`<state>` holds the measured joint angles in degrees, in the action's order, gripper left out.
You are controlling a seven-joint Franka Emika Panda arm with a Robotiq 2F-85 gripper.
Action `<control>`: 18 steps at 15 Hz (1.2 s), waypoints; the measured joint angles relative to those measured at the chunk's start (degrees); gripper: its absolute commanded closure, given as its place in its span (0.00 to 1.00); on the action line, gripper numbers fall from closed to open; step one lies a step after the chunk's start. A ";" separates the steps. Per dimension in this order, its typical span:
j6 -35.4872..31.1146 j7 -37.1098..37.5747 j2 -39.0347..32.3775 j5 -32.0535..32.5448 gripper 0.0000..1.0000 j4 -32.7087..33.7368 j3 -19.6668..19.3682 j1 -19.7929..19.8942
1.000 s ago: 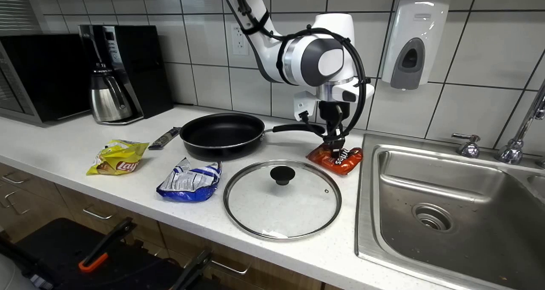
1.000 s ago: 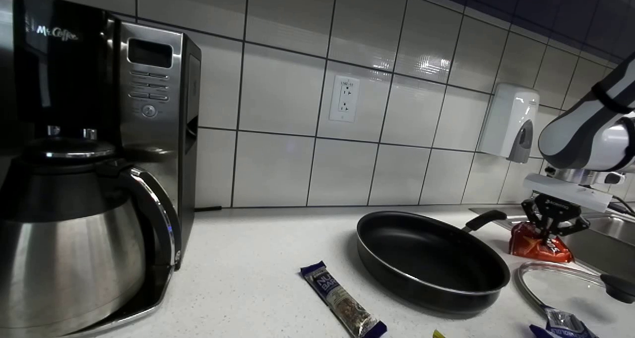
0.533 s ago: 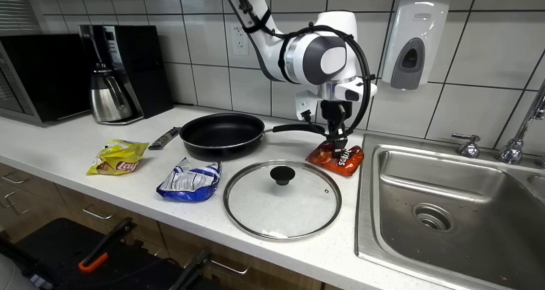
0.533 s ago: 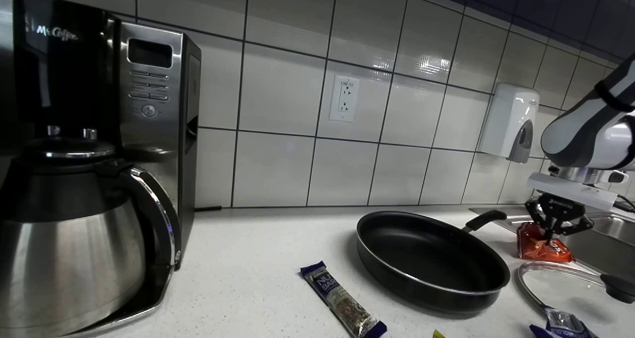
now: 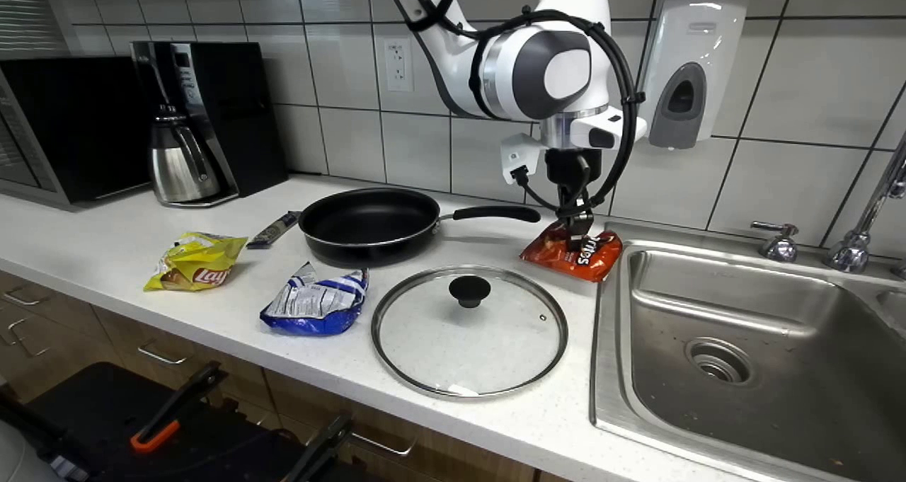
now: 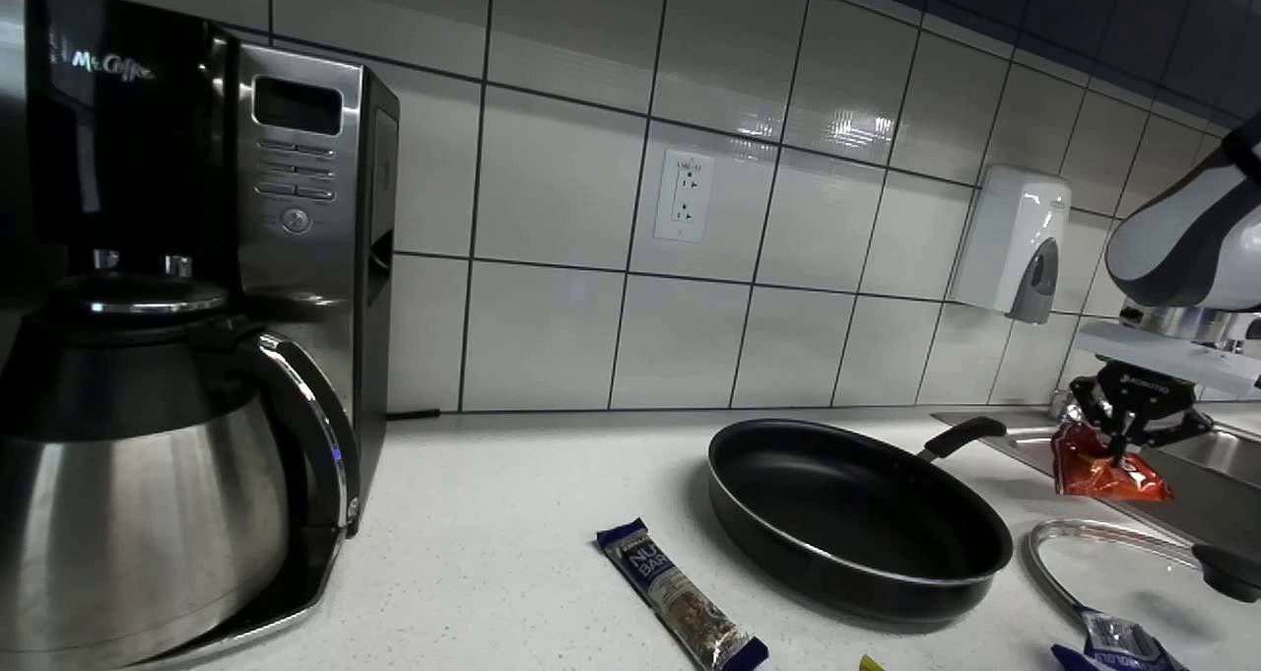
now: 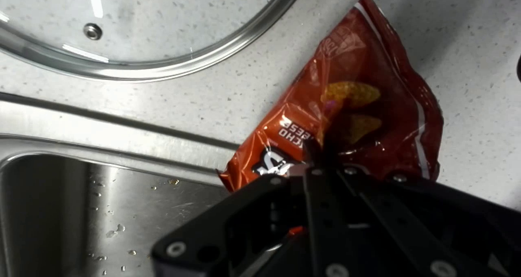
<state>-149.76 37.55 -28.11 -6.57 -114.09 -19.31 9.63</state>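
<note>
Left of the frame, the yellow Lay's bag [image 5: 195, 262] sits unmoved; the blue-and-white snack bag [image 5: 316, 303], black frying pan [image 5: 368, 218] and glass lid [image 5: 469, 340] toward the middle stay put too. Right of centre, here's the action: the gripper [image 5: 576, 243], fingers pinched on the Nacho Cheese Doritos bag [image 5: 593, 257], swings it higher and farther right than a moment ago, one corner over the sink rim [image 5: 611, 340].

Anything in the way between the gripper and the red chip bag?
Nothing visible: the gripper is shut on the red chip bag, pinching its wrapper directly. The glass lid and black pan sit apart from the bag, not between.
</note>
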 measured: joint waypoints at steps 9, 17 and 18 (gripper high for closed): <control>0.00 0.51 8.52 5.92 1.00 -7.65 -1.05 -4.46; 0.02 2.84 15.20 12.03 1.00 -14.75 0.22 -9.30; 0.02 2.84 15.85 12.23 1.00 -15.26 0.83 -9.60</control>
<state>-149.74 40.40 -12.26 5.67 -129.36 -18.48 0.02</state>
